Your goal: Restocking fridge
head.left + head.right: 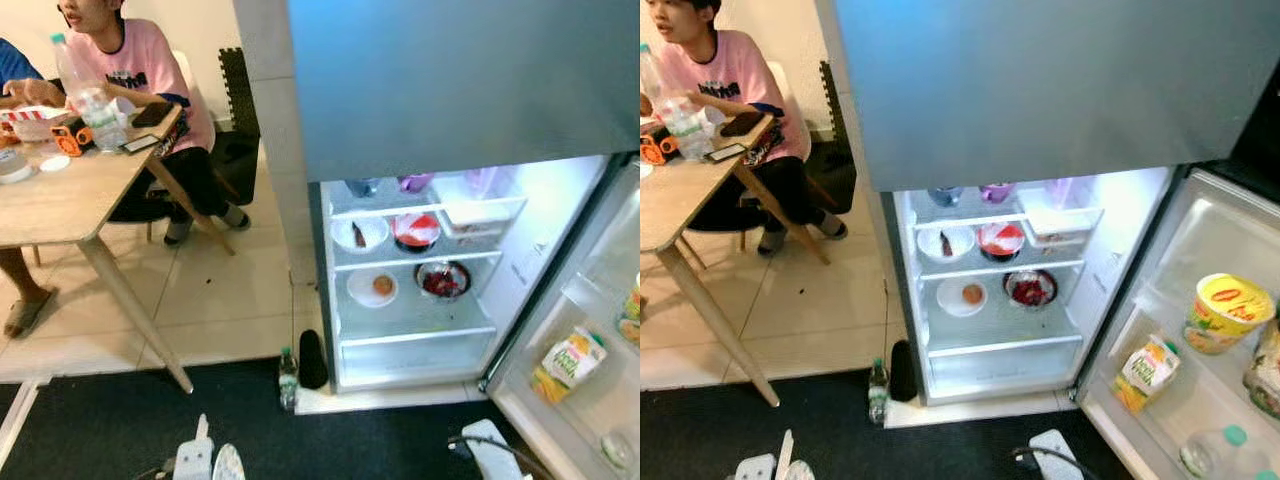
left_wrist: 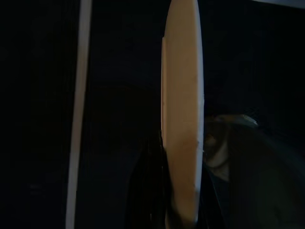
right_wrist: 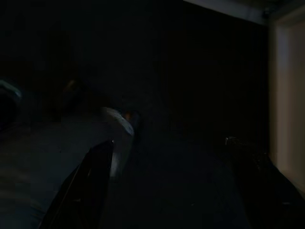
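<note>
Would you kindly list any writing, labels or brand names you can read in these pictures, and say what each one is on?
No text can be read with certainty.
Juice carton in the fridge door: printed label, too blurred to read.
Yellow tub on the door shelf: red logo on the lid, too small to read.
Person's pink shirt: dark chest print, illegible.
Bottle on the table: label unreadable.

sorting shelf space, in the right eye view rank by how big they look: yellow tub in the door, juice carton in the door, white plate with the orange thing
1. yellow tub
2. juice carton
3. white plate

The door items sit nearer the camera, so true sizes are unsure.
</note>
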Controlling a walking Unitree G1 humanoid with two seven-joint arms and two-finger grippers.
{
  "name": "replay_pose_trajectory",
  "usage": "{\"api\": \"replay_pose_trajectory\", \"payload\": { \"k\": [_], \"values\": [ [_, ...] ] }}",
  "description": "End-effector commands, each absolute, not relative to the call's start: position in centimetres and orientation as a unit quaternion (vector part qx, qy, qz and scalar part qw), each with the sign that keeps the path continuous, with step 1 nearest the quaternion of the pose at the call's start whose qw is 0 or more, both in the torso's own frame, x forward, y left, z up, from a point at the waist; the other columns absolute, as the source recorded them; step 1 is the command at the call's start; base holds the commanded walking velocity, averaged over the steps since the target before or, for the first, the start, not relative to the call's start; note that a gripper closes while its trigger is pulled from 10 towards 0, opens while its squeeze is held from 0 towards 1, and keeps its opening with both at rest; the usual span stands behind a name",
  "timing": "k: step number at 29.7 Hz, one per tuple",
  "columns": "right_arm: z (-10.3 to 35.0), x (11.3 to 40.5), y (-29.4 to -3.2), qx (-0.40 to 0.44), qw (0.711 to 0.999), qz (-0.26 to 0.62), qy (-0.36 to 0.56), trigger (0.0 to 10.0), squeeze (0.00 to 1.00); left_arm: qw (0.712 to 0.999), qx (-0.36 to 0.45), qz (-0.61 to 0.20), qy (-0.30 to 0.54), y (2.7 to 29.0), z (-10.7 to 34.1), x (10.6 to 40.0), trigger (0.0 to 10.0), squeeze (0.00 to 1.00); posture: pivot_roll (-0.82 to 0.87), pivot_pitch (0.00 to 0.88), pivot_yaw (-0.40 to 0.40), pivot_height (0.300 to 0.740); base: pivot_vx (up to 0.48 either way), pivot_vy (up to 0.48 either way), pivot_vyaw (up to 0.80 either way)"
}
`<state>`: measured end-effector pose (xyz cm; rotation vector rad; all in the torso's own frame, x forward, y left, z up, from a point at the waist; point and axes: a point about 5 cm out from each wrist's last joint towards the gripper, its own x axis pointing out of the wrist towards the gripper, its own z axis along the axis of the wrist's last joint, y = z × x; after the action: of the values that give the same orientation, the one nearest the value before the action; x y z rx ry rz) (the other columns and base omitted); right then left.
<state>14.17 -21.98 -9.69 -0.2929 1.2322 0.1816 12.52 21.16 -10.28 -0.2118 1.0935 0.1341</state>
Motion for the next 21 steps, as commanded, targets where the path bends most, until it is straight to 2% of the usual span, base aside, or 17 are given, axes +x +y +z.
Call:
{"api": "replay_pose_trajectory", "payload": {
  "k": [1, 10, 17, 21],
  "values": [
    [-9.58, 14.34, -22.27, -0.145, 0.803, 0.080, 0.573, 10.0, 0.00, 0.843, -0.096, 0.064, 0.526, 21.24, -10.46, 11.87, 10.0, 0.00, -0.02, 0.000, 0.036, 0.740, 0.000, 0.000, 0.75],
    [-9.69, 14.13, -22.11, -0.135, 0.804, 0.078, 0.573, 10.0, 0.00, 0.838, -0.104, 0.052, 0.534, 21.06, -10.56, 11.63, 10.0, 0.00, -0.02, 0.000, 0.036, 0.740, 0.000, 0.000, 0.00],
    [-9.66, 14.26, -22.04, -0.138, 0.805, 0.079, 0.572, 10.0, 0.00, 0.837, -0.101, 0.053, 0.535, 21.15, -10.58, 11.53, 10.0, 0.00, -0.02, 0.000, 0.036, 0.740, 0.000, -0.453, 0.00],
    [-9.66, 14.25, -22.05, -0.142, 0.803, 0.081, 0.573, 10.0, 0.00, 0.837, -0.109, 0.059, 0.533, 21.14, -10.59, 11.48, 10.0, 0.00, -0.02, 0.000, 0.036, 0.740, 0.000, -0.075, 0.00]
  ]
}}
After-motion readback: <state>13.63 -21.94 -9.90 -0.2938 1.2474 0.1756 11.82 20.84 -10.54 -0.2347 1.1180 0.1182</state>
